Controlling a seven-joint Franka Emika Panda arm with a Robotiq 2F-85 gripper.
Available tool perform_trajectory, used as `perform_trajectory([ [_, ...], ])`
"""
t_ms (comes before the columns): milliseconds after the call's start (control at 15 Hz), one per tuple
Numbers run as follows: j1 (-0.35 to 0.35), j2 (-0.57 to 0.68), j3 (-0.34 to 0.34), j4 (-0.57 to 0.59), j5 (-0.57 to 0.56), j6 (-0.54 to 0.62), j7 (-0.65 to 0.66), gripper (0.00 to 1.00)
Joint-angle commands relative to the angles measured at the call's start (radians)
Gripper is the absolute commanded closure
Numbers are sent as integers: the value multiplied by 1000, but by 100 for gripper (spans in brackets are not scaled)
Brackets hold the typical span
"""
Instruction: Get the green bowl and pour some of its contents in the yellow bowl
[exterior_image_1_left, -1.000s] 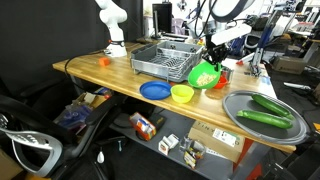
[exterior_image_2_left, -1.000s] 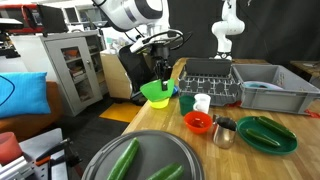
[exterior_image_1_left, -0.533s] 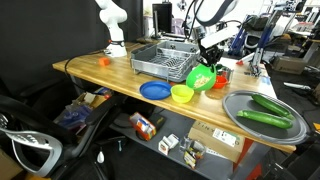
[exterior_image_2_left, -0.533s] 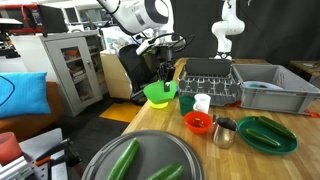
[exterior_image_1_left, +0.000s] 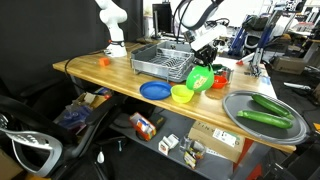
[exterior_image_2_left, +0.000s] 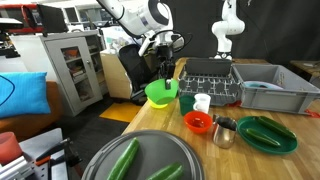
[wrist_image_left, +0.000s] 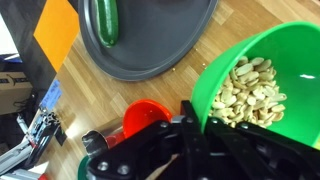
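**A:** Arm pose?

**B:** In an ext. view the arm (exterior_image_1_left: 205, 35) arches down from the top over the dish rack (exterior_image_1_left: 165, 62), wrist pointing down. Jaws are clamped on the rim of the green bowl (exterior_image_1_left: 201, 79). The bowl is off the counter (exterior_image_1_left: 100, 72) and tipped, mouth toward the cam.

**A:** L to R along the front?

**B:** Blue plate (exterior_image_1_left: 155, 90), then the yellow bowl (exterior_image_1_left: 181, 94) just beside it. Green bowl sits just R of the yellow one & a bit higher, low rim near it. Well apart on the R is the gray tray (exterior_image_1_left: 240, 100) w/ two cucumbers (exterior_image_1_left: 268, 104).

**A:** Other ext. angle?

**B:** Arm (exterior_image_2_left: 150, 14) comes in from the top, wrist vertical, jaws on the near rim of the green bowl (exterior_image_2_left: 160, 93). Can make out the yellow bowl there. It does show stuff the 1st angle doesn't make clear. L to R: dark green cup (exterior_image_2_left: 187, 102), red bowl (exterior_image_2_left: 198, 122), white cup (exterior_image_2_left: 202, 102), metal pitcher (exterior_image_2_left: 225, 131), dark green plate (exterior_image_2_left: 266, 135).

**A:** Wrist cam?

**B:** Clearest view of the contents. L to R: one of the cucumbers (wrist_image_left: 101, 20) on the gray tray (wrist_image_left: 160, 45), red bowl (wrist_image_left: 148, 118), then the green bowl (wrist_image_left: 280, 45) w/ pale peanuts (wrist_image_left: 250, 88) piled toward the gripped side. Jaws pinch the rim at the frame's bottom.
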Motion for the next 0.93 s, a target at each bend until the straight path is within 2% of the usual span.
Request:
perform_trajectory([
  [0,35,70,-15,119,-30,-121,6,99],
  [400,68,144,-16,251,-40,-266,10,99],
  [867,101,219,-23,376,-101,-390,-3,99],
])
